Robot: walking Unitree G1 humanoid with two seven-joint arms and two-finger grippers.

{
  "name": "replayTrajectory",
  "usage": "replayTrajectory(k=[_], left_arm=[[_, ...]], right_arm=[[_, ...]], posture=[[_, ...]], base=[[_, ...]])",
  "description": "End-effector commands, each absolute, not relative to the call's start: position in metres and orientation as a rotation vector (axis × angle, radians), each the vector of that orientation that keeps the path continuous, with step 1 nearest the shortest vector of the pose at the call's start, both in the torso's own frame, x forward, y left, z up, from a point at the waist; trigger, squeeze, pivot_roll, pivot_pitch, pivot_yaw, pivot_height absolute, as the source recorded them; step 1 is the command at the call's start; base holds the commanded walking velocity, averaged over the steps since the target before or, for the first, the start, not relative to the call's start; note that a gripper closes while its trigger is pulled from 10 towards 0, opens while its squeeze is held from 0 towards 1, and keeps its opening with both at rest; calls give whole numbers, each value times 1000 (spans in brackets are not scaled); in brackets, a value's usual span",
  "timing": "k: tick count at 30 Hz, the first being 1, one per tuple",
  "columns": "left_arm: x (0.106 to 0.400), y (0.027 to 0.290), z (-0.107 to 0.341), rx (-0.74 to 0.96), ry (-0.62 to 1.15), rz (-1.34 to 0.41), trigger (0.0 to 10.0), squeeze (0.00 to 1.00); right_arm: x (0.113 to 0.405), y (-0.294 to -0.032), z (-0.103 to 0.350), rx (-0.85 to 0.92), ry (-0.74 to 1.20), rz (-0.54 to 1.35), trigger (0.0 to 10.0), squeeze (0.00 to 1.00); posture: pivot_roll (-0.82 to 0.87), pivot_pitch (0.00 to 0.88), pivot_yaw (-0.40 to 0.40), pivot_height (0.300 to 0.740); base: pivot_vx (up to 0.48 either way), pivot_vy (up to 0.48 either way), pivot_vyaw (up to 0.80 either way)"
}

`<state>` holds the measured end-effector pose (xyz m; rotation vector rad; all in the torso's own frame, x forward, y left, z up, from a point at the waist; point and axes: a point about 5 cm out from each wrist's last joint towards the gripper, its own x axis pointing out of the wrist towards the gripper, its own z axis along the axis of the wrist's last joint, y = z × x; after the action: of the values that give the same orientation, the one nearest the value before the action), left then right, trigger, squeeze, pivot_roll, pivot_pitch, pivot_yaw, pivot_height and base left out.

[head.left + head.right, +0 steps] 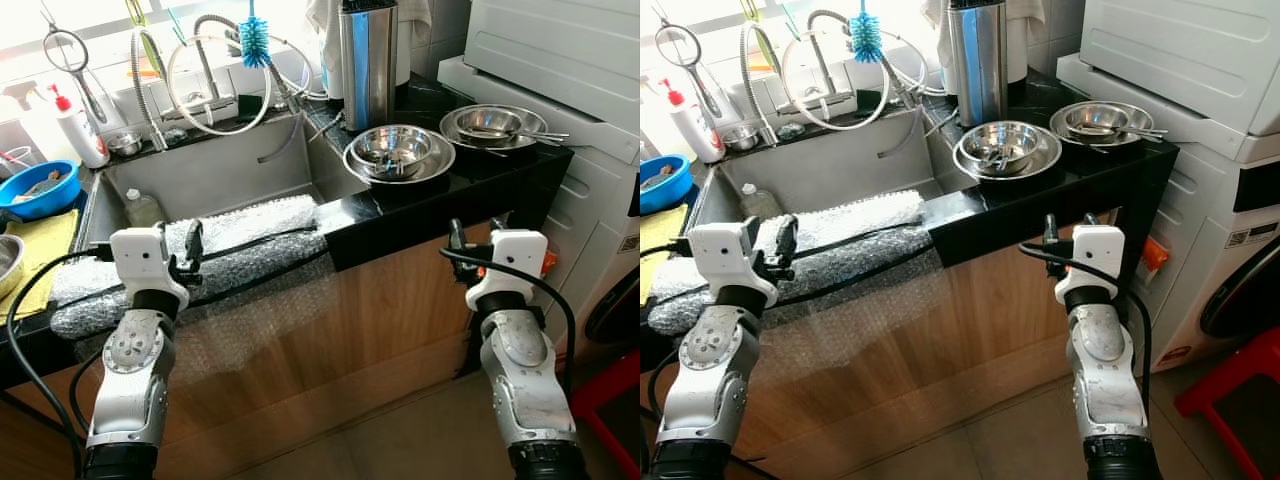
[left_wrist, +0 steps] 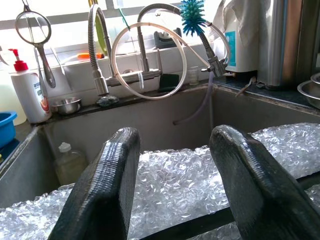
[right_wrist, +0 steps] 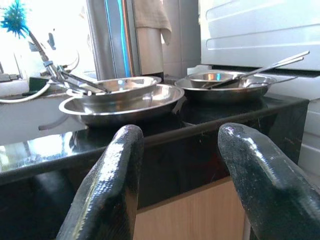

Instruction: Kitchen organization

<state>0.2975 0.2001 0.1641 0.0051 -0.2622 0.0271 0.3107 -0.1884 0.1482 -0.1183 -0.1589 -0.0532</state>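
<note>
Two nested steel bowls [image 1: 398, 152] sit on the black counter [image 1: 470, 180] right of the sink [image 1: 230, 170]. A third steel bowl [image 1: 495, 125] holding utensils stands beside them. My left gripper [image 1: 190, 250] is open, raised just in front of the bubble wrap [image 2: 180, 175] laid over the sink's front edge, with nothing between its fingers. My right gripper [image 1: 474, 233] is open and empty too. It hangs just below the counter's front edge, pointing toward the nested bowls [image 3: 120, 100].
A tall steel canister [image 1: 368, 60] stands behind the bowls. A blue brush [image 1: 254, 40] and faucet hoses hang over the sink, with a plastic bottle [image 1: 143, 208] inside it. A blue bowl [image 1: 38, 188] and yellow cloth [image 1: 40, 245] lie left. A white appliance [image 1: 600, 150] and red stool [image 1: 610, 400] are right.
</note>
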Motion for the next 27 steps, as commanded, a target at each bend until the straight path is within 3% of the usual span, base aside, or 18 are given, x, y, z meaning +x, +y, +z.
replayTrajectory(k=[1,27], left_arm=[[299,203,166,31,-257,33,10000,0],[300,198,167,18,-263,19,10000,0]], right_arm=[[312,-185,152,-97,-173,-50,10000,0],[315,-181,154,-85,-175,-37,10000,0]], posture=[[-55,0,127,740],[-56,0,123,740]], base=[[0,0,0],[0,0,0]])
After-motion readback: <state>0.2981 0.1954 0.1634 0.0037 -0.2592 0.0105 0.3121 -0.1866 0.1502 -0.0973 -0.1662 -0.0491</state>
